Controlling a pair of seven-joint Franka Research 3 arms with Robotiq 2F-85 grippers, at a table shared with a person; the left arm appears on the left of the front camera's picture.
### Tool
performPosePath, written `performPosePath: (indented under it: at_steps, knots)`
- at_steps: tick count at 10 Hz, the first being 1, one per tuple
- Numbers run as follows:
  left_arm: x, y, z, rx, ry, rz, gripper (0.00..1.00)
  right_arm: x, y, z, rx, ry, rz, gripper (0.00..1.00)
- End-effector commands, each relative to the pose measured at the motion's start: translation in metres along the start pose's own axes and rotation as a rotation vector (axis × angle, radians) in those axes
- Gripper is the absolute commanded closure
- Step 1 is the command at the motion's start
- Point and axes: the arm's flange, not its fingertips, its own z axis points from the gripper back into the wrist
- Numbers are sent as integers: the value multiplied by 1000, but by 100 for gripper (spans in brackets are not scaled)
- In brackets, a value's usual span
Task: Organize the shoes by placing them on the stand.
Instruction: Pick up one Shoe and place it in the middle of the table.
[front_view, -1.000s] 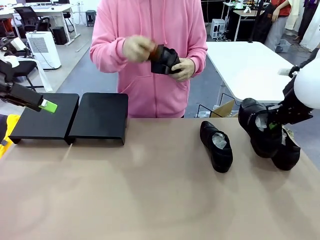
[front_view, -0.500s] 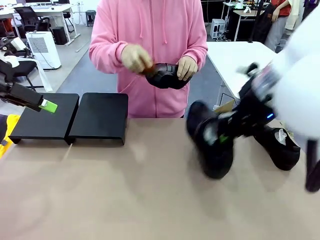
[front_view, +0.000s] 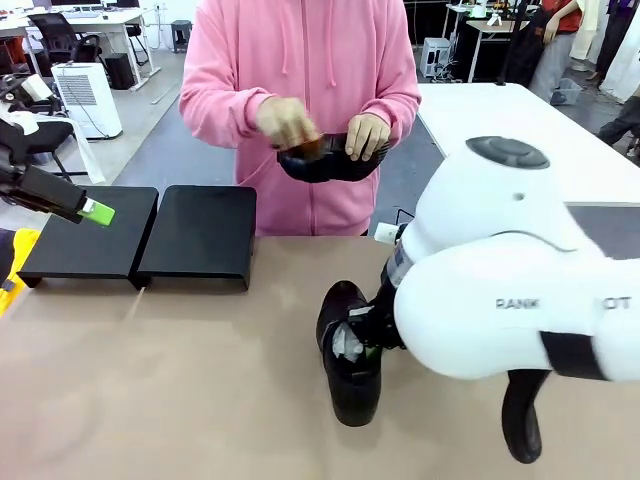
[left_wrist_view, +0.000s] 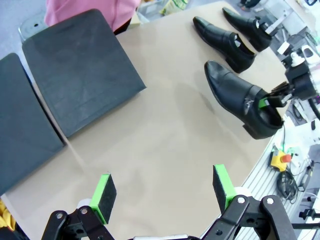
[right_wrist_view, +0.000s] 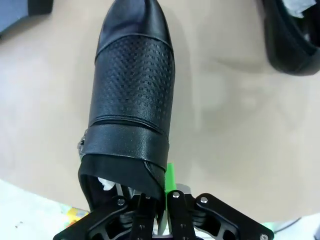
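Black shoe (front_view: 350, 365) at table (front_view: 200, 400) middle, collar clamped by right fingers (right_wrist_view: 170, 177); grip mostly hidden behind arm (front_view: 500, 300), sole contact unclear. Left fingers (left_wrist_view: 106, 192) spread, holding nothing, above stand (front_view: 200, 235). Person (front_view: 300, 60) holds second shoe (front_view: 325, 162), partly covered.

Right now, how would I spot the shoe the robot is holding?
Find the tan table, then the big white right arm over it. The shoe at that arm's tip has its side rim pinched by the right gripper. The two other shoes on the table lie loose, untouched.
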Motion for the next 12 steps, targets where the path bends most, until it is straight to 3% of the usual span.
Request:
performPosePath:
  at_steps: [1, 3, 4, 9, 10, 12]
  knots:
    - [0, 2, 0, -20, -15, -15, 0, 0, 21, -16, 46, -51, -60, 100]
    - [0, 2, 0, -20, -15, -15, 0, 2, 28, -46, 37, -13, -28, 100]
    - [0, 2, 0, -20, -15, -15, 0, 1, 28, -54, 25, 4, -18, 95]
    - [0, 2, 0, -20, -15, -15, 0, 1, 18, -41, 37, 9, 16, 5]
    - [0, 2, 0, -20, -15, -15, 0, 3, 12, -29, 39, 14, 19, 0]
    - [0, 2, 0, -20, -15, -15, 0, 3, -1, -7, 48, 26, 43, 0]
